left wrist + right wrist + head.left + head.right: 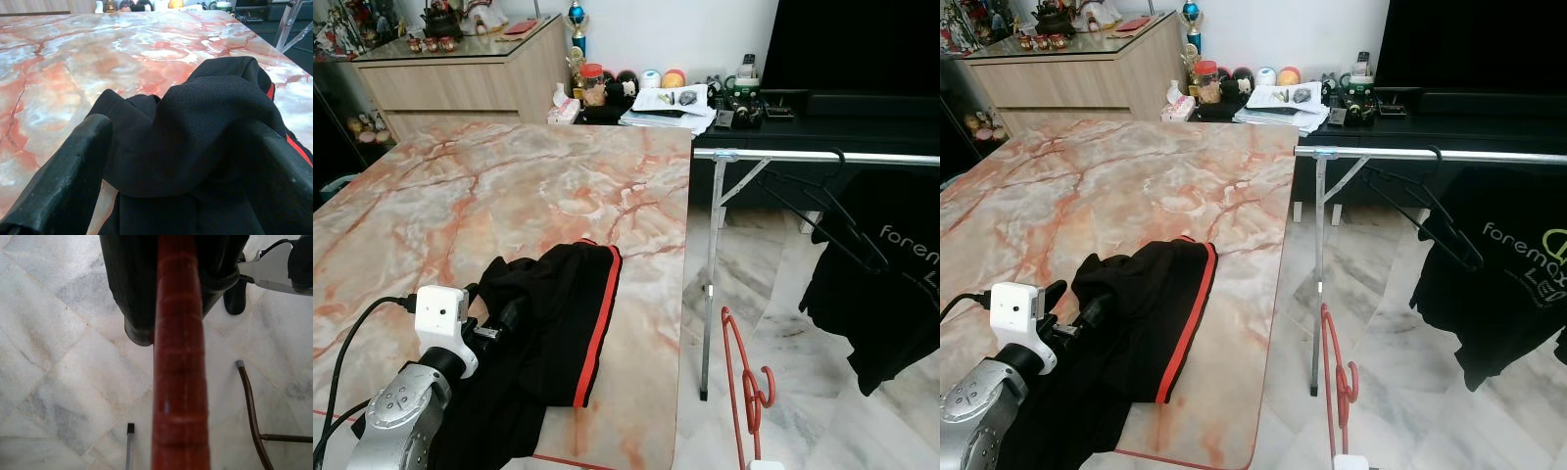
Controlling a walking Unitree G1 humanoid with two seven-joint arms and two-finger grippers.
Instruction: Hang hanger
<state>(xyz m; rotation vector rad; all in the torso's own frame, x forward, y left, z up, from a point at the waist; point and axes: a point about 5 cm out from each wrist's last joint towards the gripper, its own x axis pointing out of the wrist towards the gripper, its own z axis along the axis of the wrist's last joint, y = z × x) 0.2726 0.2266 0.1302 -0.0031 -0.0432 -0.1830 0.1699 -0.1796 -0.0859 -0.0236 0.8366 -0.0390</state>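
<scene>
Two hangers: red hanger (745,377), black hanger (822,211).

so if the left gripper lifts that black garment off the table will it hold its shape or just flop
Probably flop: the black garment lies crumpled in soft folds on the marble table, so it should drape and sag. It looks thin, likely light. The left gripper sits open around a raised fold, so a pinch there may lift only part, the rest trailing.

Garment (553,333) lies on table (509,196), seemingly left of rack (813,157).
</scene>
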